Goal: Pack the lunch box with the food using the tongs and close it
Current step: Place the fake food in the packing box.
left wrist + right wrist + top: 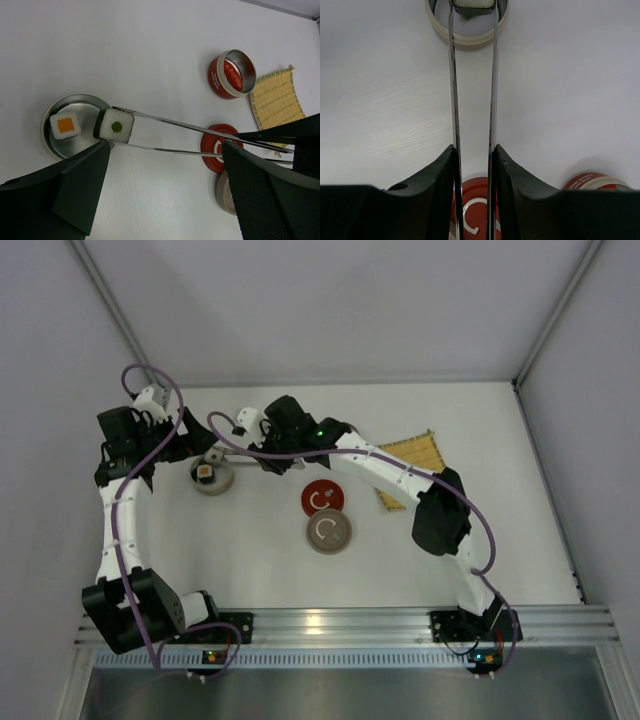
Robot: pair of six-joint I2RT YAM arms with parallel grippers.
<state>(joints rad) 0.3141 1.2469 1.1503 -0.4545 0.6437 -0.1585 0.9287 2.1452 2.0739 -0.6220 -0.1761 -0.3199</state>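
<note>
The lunch box (82, 102) is a round silver tin, and a sushi roll with an orange centre (65, 125) lies inside it. My right gripper (473, 165) is shut on the slim silver tongs (452, 75). The tongs' tips pinch a second sushi roll with a green centre (116, 126) over the tin's rim (467, 42). My left gripper (165, 192) hangs open just beside the tin, with nothing between its fingers. A red sausage piece (235, 76) sits in a separate red tin (216, 75).
A red lid (322, 498) and a beige lid (328, 532) lie mid-table. The yellow bamboo mat (410, 470) is at the right, partly under my right arm. My left gripper (165, 440) and right gripper (270, 440) flank the silver tin (212, 480).
</note>
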